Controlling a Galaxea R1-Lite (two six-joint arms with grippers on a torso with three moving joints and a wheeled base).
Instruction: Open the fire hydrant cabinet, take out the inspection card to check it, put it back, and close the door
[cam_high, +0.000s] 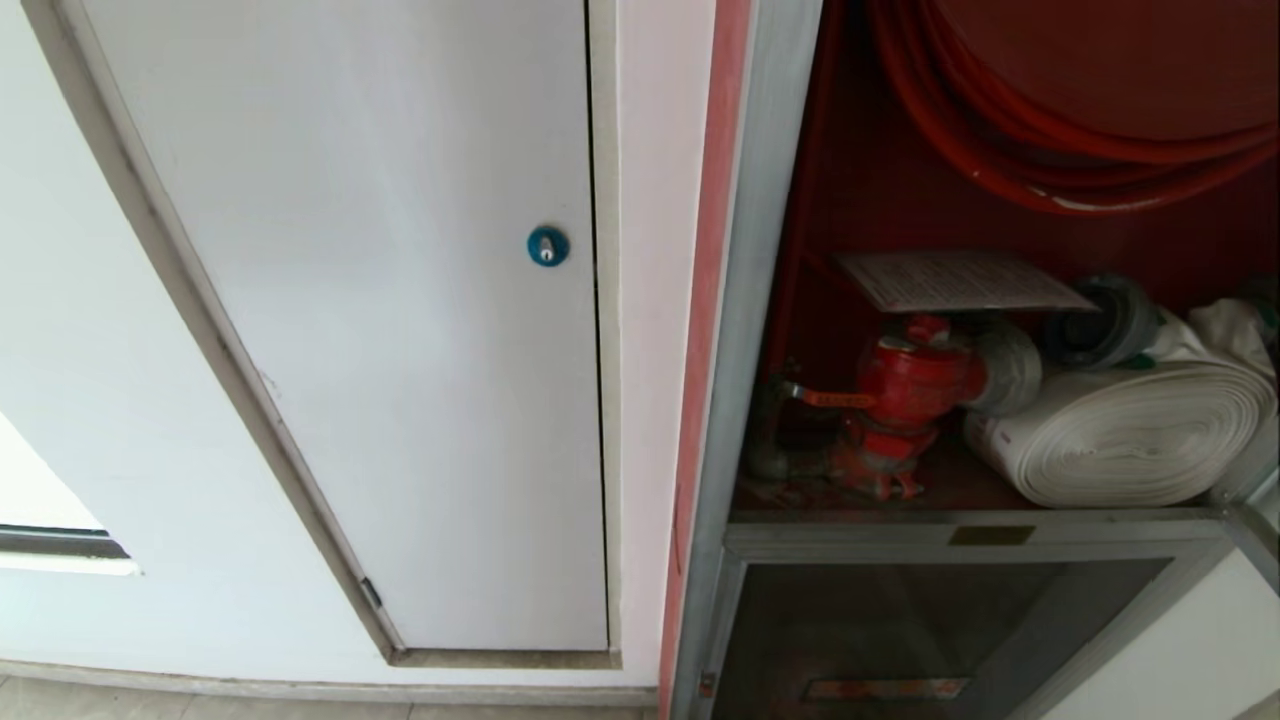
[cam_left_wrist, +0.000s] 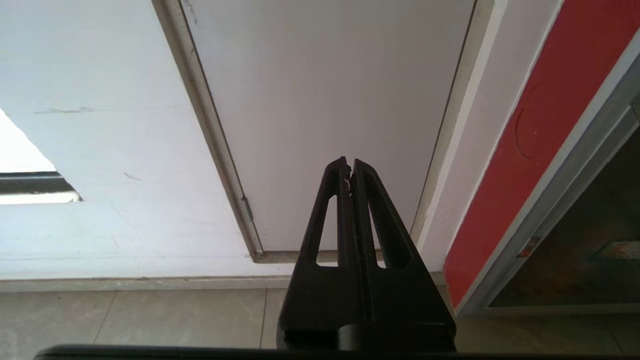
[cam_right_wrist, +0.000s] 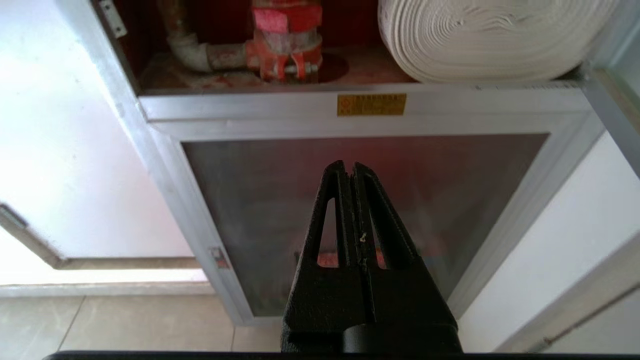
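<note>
The fire hydrant cabinet (cam_high: 745, 300) stands open, its red inside showing. The inspection card (cam_high: 960, 280), a white printed sheet, lies flat on top of the red valve (cam_high: 915, 385). A rolled white hose (cam_high: 1130, 440) lies beside the valve, and the red hose reel (cam_high: 1080, 150) hangs above. Only a silver lower corner of the door (cam_high: 1258, 520) shows, swung out at the far right. My left gripper (cam_left_wrist: 349, 165) is shut and empty, low before the white panel door. My right gripper (cam_right_wrist: 349, 167) is shut and empty, facing the lower glass door (cam_right_wrist: 260, 200), below the valve shelf.
A white panel door (cam_high: 400, 300) with a blue round lock (cam_high: 547, 245) fills the wall left of the cabinet. A red strip (cam_high: 705, 350) edges the cabinet frame. Beige floor tiles (cam_left_wrist: 150, 315) lie below. Neither arm shows in the head view.
</note>
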